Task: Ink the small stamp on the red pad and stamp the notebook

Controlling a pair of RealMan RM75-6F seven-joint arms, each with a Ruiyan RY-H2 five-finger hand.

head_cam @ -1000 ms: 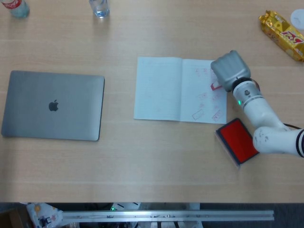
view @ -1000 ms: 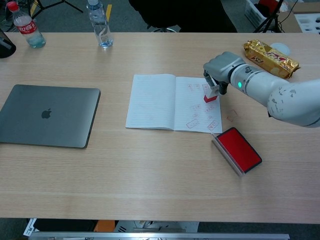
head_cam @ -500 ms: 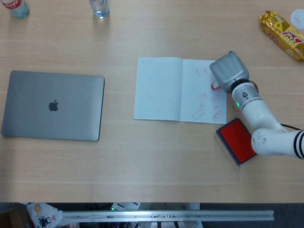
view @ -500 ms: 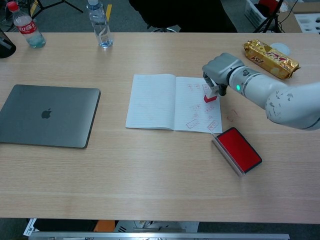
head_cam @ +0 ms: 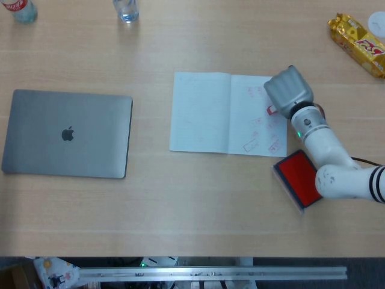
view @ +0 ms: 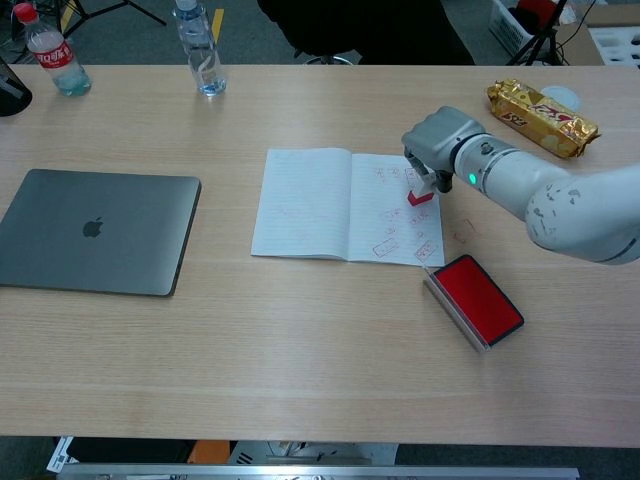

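Note:
An open notebook lies mid-table, with several red stamp marks on its right page. My right hand hovers over that page and holds the small stamp, whose red base sits low against the paper. The red ink pad lies open just off the notebook's lower right corner, under my forearm in the head view. My left hand shows in neither view.
A closed grey laptop lies at the left. A clear water bottle and a cola bottle stand at the far edge. A gold snack packet lies at the far right.
My right hand has barely moved over the right page, still holding the stamp. Nothing else has moved.

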